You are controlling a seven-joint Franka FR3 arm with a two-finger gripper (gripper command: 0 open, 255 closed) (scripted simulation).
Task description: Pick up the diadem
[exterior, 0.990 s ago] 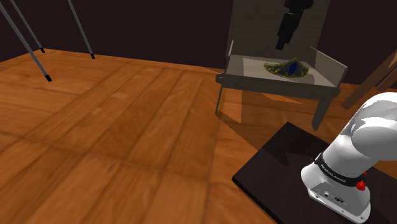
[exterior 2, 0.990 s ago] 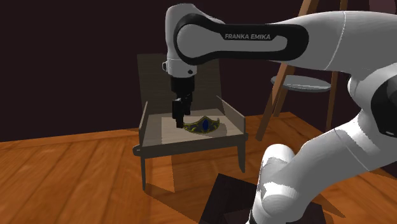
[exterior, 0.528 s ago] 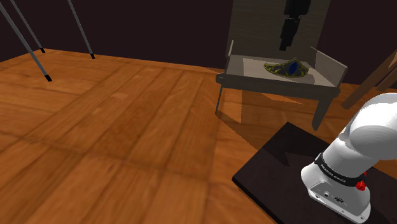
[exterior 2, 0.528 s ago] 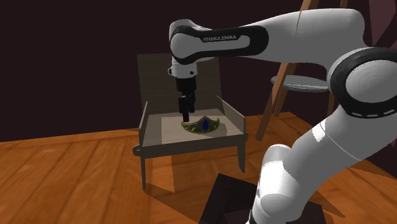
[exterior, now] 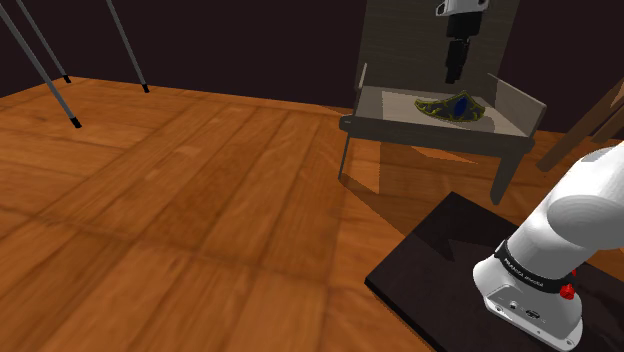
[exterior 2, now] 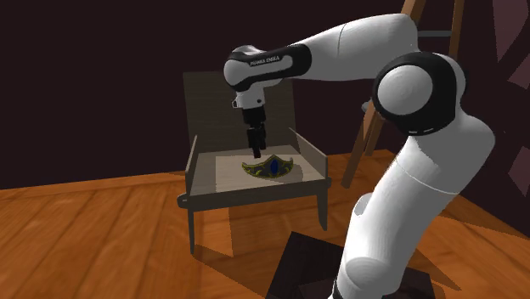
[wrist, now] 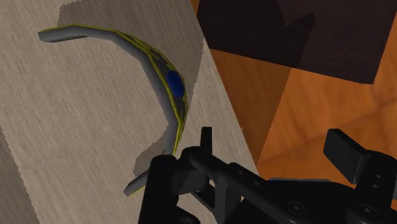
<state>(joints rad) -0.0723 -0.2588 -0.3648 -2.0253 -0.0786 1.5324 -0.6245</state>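
Above a grey chair (exterior: 395,100), the gripper (exterior: 452,76) hangs over the diadem (exterior: 455,106) — a gold band with a blue stone, lying on the seat between low side walls. Only the wrist view shows the fingers (wrist: 178,175) standing apart and the band's full curve, close to one seat edge — from the shoulder view the gripper looks a single black bar. Plank floor (exterior: 200,200) and dark walls surround the chair, with a wooden ladder (exterior 2: 406,51) beside it.

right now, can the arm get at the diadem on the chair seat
Probably yes: the open fingers hang above the diadem with nothing between, and the chair's raised sides stand clear. It lies off toward one finger, so a small shift seems needed.
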